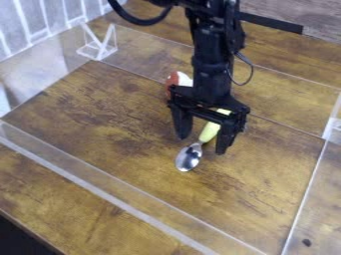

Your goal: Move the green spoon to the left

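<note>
The arm reaches down from the top. Its gripper [204,140] points straight down. The two fingers are wide apart.

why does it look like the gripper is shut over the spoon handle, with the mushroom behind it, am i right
Not quite: the camera view shows the gripper open, its fingers either side of the spoon handle. The rest holds: the mushroom sits behind it.

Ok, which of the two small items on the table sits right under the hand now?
The green spoon: its yellow-green handle lies between the open hand's fingers. The red-capped mushroom sits farther back, mostly hidden behind the arm.
</note>
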Robot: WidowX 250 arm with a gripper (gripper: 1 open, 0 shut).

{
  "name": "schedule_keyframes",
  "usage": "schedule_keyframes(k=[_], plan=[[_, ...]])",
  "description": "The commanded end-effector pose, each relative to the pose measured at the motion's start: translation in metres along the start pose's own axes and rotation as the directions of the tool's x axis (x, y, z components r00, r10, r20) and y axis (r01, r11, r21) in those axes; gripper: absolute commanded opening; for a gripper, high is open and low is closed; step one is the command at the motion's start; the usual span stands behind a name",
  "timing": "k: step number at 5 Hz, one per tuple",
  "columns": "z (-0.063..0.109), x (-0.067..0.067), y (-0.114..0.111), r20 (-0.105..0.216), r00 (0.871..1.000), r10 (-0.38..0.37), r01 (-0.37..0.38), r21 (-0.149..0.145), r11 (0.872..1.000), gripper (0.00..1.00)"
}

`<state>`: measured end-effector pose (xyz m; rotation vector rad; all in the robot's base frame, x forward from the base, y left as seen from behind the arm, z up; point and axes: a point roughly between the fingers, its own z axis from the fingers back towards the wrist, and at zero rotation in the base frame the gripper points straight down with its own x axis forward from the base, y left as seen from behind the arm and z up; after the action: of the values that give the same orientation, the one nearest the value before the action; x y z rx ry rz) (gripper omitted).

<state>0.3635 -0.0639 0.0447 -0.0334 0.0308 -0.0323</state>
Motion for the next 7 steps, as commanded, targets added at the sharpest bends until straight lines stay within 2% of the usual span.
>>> schedule_keyframes(k=[1, 3, 4, 7], plan=[[0.012, 0.021, -0.011, 0.076, 0.997, 0.001, 0.001, -0.021, 1.000, 1.00], [0.002, 0.043, -0.012, 0.085, 0.995, 0.050, -0.047, -0.041, 0.998, 1.00], [0.001, 0.051, -0.012, 0.083, 0.993, 0.082, -0.078, -0.049, 0.996, 0.00], [-0.004, 0.051, -0.025, 0.073, 0.995, 0.061, -0.057, -0.055, 0.997, 0.00]])
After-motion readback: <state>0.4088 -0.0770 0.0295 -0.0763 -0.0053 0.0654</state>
